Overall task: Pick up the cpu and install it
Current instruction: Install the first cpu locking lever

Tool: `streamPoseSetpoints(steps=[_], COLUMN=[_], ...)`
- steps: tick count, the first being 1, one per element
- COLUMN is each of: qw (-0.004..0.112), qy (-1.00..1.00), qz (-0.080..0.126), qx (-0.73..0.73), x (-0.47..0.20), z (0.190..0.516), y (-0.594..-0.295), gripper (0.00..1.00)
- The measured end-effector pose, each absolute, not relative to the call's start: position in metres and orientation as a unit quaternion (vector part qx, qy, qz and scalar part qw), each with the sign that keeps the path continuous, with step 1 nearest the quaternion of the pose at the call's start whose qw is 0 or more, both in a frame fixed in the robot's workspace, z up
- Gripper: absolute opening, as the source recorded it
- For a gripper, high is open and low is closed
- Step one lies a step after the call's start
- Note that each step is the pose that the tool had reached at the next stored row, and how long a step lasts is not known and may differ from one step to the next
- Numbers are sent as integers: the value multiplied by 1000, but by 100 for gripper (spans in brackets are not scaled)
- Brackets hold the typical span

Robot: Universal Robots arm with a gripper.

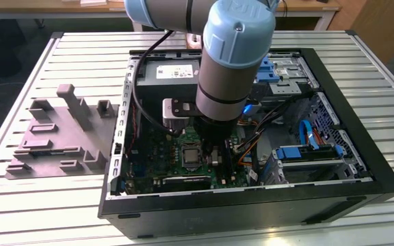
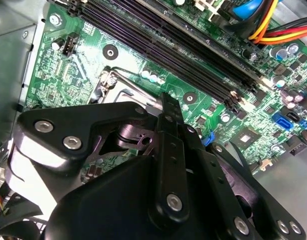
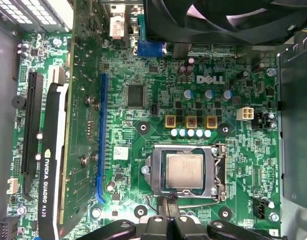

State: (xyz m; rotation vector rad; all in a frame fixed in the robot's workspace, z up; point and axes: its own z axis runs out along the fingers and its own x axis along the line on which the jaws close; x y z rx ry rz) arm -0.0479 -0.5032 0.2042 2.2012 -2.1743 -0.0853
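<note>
The cpu lies flat in its socket on the green motherboard, silvery top up, inside the silver retention frame. In the first wrist view my gripper is just outside the socket's edge, its two black fingers pressed together at the thin wire lever. Nothing shows between them. In the second wrist view the gripper points at the socket frame. In the exterior view the arm reaches down into the open computer case, beside the socket.
A graphics card stands near the socket and a black fan is close by. Empty memory slots and coloured cables lie nearby. A grey power supply and blue drive cage show inside the case, and a grey fixture outside.
</note>
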Motion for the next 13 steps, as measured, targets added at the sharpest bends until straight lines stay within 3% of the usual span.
streamPoseSetpoints(steps=[13], qw=[23], qy=[-700], qz=[-27], qx=[713], x=[-48], z=[198], y=[-505], gripper=[11])
